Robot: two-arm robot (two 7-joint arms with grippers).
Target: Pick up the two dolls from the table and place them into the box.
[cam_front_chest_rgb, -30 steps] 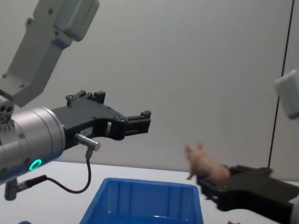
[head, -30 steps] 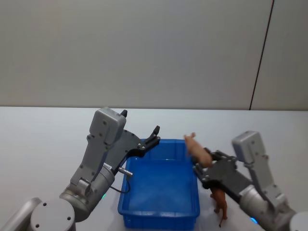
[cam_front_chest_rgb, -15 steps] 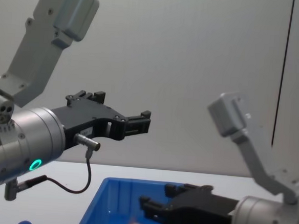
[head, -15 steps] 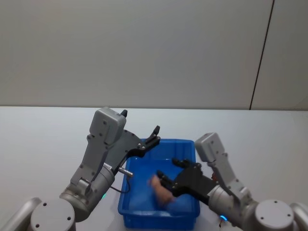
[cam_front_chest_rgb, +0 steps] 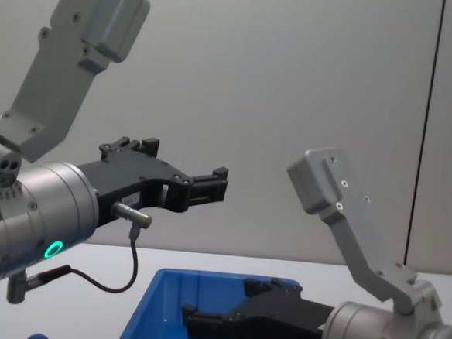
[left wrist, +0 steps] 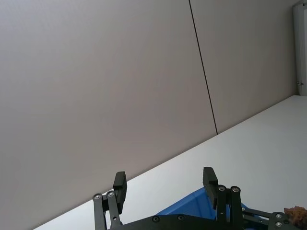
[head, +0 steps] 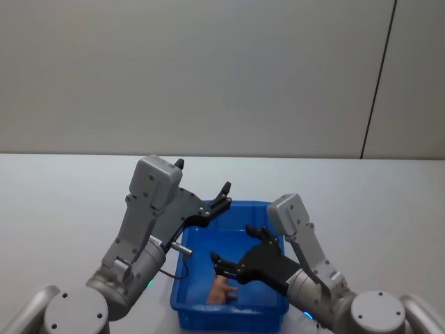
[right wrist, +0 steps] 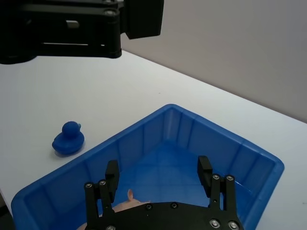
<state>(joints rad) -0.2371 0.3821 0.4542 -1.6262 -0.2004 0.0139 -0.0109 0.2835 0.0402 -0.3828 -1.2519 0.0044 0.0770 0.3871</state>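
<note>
— Pink doll lies on the floor of the blue bin, toward the near wall. It is pale, small, and far smaller than the bin around it.

— We see it too. In the right wrist view only a pale sliver of it peeks past the claw's black frame. How do we count things?

— Three dolls. There is that pink one, one dark blue duck doll upright on the worktop outside the bin's left wall, and one shaggy brown doll beside the bin, cut off by the edge of the left wrist view. One bin, bright blue, with sloping ribbed walls. Two claws.

— And the claws?

— The right claw hangs low over the bin, fingers spread wide and gripping nothing, with the pink doll just below it. The left claw is raised above the bin's far left corner, its fingers likewise parted and empty.

— What do we find changed?

— A second ago the right claw gripped the pink doll in the air by the bin's right rim. Half a second ago it had swung over the bin and the doll was a blur dropping beneath it. Now the doll has landed and rests. The left claw has not moved at all
</note>
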